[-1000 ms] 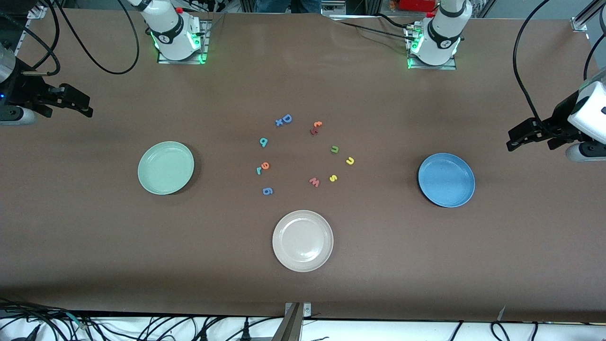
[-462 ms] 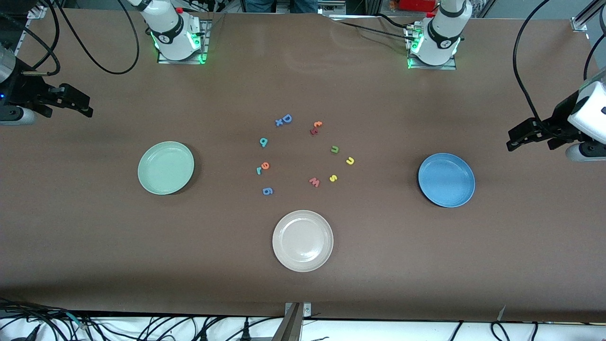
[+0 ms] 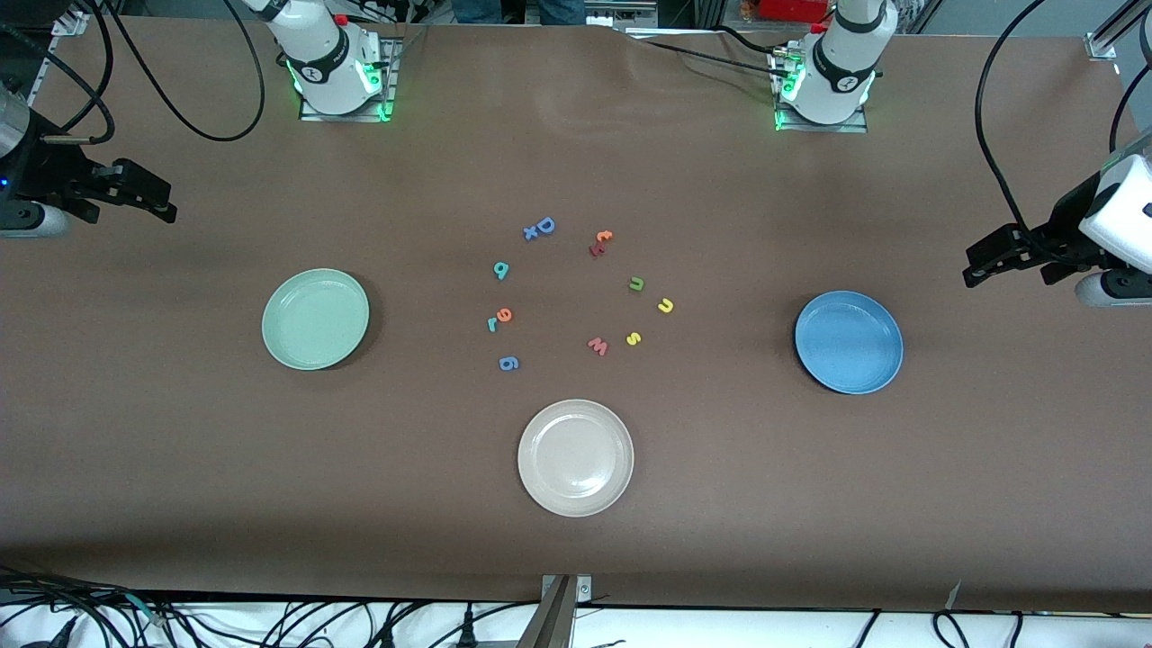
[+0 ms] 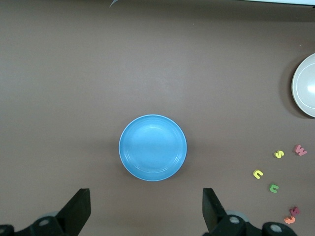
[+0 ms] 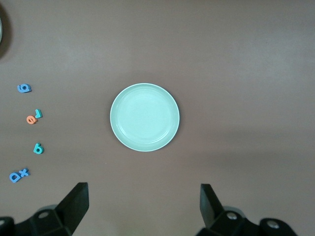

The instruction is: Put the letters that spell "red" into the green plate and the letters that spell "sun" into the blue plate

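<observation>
Brown worktop, both plates bare

Brown worktop [image 3: 180,468] carries green plate [image 3: 315,319] at my right arm's end, blue plate [image 3: 848,341] at my left's. Between them lie "red" letters [image 3: 500,317] and "sun" letters [image 3: 636,284] — my left jaws [image 3: 977,268] and right jaws [image 3: 160,202] wait apart, holding nothing.

Brown table [image 3: 810,504] carries three plates: green plate [image 3: 315,319] toward the right arm's end, blue plate [image 3: 848,341] toward the left arm's end, beige-white plate [image 3: 575,457] nearest the front camera. Small foam letters [image 3: 576,292] lie scattered between them, all directly on the table.
</observation>
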Available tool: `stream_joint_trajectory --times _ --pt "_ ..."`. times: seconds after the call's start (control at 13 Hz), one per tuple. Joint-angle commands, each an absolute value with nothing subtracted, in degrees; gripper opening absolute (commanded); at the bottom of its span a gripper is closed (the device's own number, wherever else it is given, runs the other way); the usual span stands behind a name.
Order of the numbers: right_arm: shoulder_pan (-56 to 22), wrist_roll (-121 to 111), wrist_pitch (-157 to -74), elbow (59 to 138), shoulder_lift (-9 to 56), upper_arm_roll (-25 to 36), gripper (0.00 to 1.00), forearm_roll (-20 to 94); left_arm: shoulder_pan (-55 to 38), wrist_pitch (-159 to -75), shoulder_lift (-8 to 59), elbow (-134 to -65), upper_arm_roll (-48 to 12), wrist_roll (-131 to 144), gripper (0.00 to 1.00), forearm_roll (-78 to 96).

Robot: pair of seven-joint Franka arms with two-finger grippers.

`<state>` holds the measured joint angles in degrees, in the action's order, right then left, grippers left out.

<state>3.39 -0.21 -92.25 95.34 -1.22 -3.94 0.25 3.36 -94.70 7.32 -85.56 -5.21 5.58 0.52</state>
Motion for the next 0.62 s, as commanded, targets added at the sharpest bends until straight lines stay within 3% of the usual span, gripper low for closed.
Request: stream_joint_trajectory --times 0.0,0.54 --pt "3.60 -0.53 -91.49 95.19 -1.67 -4.13 1.00 0.88 3.08 -93.52 8.26 -83.41 -5.01 5.80 1.00 1.85" --pt "3.60 -0.09 -91.23 95.27 -1.85 -4.13 1.00 0.88 2.99 -93.52 8.17 -83.41 -5.36 5.89 1.00 1.93"
